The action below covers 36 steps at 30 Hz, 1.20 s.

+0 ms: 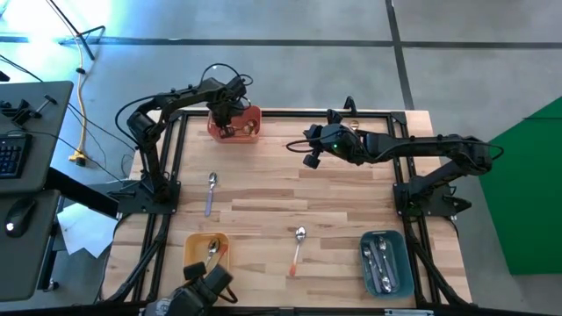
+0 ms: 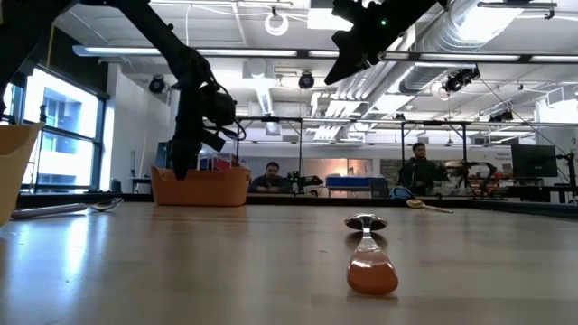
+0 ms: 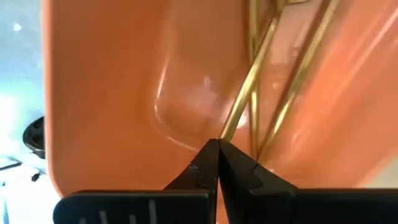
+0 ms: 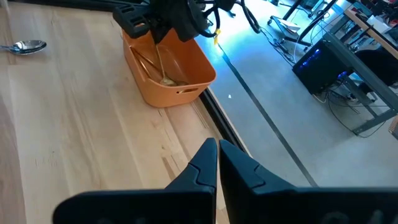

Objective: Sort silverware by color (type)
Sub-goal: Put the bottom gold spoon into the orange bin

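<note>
Wooden table (image 1: 263,206): left gripper (image 3: 217,149), fingers pressed together, was held inside red bin (image 1: 250,132) beside thin, probably slippery gold spoons (image 3: 249,93).

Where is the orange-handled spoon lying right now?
In the high view, the orange-handled spoon lies on the bare table near the front edge, between the yellow bin and teal bin.

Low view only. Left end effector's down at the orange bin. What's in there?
Observer: Gold spoons lie in the orange bin. The left end effector is shut right at one; I can't tell if it grips it.
Operator: Right one carrying anything?
Observer: No, the right end effector is shut and empty.
Operator: Loose spoons on the table?
Observer: High view shows two: a purple-handled spoon and an orange-handled spoon.
</note>
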Each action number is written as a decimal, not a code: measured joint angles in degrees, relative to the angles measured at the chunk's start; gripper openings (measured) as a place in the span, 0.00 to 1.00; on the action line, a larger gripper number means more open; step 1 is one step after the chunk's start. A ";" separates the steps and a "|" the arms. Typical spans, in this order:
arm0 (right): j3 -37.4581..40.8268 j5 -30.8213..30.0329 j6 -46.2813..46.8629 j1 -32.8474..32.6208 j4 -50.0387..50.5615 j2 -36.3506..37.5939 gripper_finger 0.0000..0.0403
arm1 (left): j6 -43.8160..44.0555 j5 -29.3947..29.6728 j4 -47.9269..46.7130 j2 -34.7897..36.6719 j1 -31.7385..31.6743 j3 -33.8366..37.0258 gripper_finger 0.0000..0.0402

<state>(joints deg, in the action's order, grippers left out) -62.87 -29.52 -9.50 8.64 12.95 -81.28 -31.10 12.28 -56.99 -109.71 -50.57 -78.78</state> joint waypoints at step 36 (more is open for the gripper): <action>0.00 0.85 -1.07 0.11 1.39 0.00 0.00 | -5.43 -0.39 -2.43 6.82 2.08 3.57 0.33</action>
<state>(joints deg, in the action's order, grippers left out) -62.87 -28.67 -10.57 8.75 14.35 -81.28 -36.53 11.89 -59.42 -102.89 -48.50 -75.21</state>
